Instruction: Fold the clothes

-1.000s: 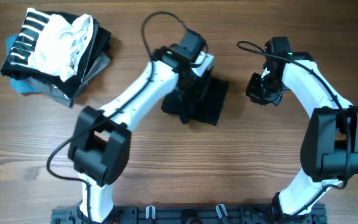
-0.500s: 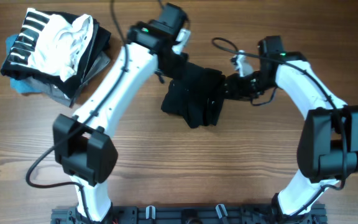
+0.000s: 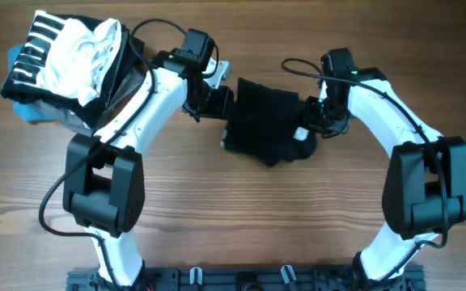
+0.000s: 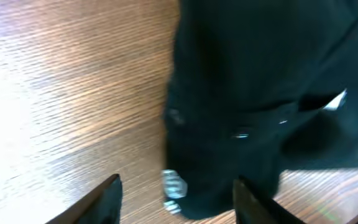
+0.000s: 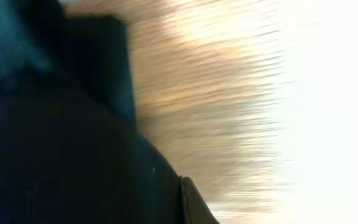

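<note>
The black T-shirt (image 3: pixel 265 121) lies folded in a compact bundle at the middle of the table, with a small white bit at its right edge. My left gripper (image 3: pixel 217 101) is open at the shirt's left edge. In the left wrist view the shirt (image 4: pixel 260 81) and its white label (image 4: pixel 174 185) lie just ahead of the open fingers (image 4: pixel 178 196). My right gripper (image 3: pixel 314 123) is at the shirt's right edge. In the right wrist view dark fabric (image 5: pixel 61 137) fills the left side against the one visible finger (image 5: pixel 180 186), which looks closed on it.
A pile of other garments (image 3: pixel 71 69) sits at the back left: a white one with black stripes on top, grey and blue ones under it. Both arms' cables loop over the back of the wooden table (image 3: pixel 241 210).
My left gripper has let go of the shirt and drawn back to the left. My right gripper has come onto the shirt's right edge. The bundle has shifted slightly right.
</note>
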`<state>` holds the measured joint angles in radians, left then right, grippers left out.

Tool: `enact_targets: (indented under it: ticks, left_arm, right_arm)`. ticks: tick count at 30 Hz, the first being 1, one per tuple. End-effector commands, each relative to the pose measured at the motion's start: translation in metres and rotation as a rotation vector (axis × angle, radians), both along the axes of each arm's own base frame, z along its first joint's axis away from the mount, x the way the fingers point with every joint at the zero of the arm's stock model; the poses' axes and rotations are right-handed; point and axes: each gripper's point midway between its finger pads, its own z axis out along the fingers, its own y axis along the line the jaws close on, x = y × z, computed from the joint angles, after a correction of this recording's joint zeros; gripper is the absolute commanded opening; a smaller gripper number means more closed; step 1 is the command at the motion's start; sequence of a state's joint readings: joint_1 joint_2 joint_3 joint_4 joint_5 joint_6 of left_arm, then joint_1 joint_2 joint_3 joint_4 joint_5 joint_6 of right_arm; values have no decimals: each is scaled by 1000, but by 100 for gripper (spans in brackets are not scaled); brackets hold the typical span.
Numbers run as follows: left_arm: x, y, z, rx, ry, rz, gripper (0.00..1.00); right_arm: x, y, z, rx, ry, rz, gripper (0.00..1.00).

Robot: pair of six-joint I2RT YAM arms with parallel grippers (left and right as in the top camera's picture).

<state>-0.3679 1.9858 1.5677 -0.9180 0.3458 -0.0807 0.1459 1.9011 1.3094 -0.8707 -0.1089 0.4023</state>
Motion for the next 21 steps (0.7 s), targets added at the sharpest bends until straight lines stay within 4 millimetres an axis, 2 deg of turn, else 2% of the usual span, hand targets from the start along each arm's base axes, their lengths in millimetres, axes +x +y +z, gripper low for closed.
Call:
enact_targets:
  ticks: [1,2,3,6,8,10,11,12,13,14,17,21]
  left_arm:
    - [-4,-5,-2,-24,14,-8,60]
    - [-4,-5,-4,-23,18,-8,61]
    - [-4,-5,-5,-22,21,-8,62]
    - [-5,-6,-7,-20,26,-13,62]
    - [-6,-7,-7,-20,28,-15,62]
    - [-6,-7,-7,-20,28,-15,63]
    - [-7,-8,-7,-20,28,-17,63]
    - [-7,-9,-7,-20,28,-19,65]
    - [-9,-12,-7,-20,28,-28,66]
    - [-10,-14,-7,-20,28,-34,66]
    - [-13,-20,-7,-19,27,-47,70]
    - [-17,-27,-7,-19,27,-67,74]
  right_arm:
    - [13,-33,8,-138,-72,-108,34]
    - [14,-33,9,-138,-77,-107,46]
    - [14,-33,9,-138,-76,-105,51]
    - [13,-36,12,-117,-72,-77,52]
    - [13,-34,26,-68,-100,-38,50]
    - [17,-32,59,-23,-191,-8,51]
    - [20,-23,79,18,-261,58,51]
    - [23,-7,103,94,-350,166,50]
    - [26,26,138,257,-479,313,48]
    - [28,35,144,308,-504,333,45]
    - [31,46,137,336,-494,344,40]
    - [30,58,107,344,-414,363,36]
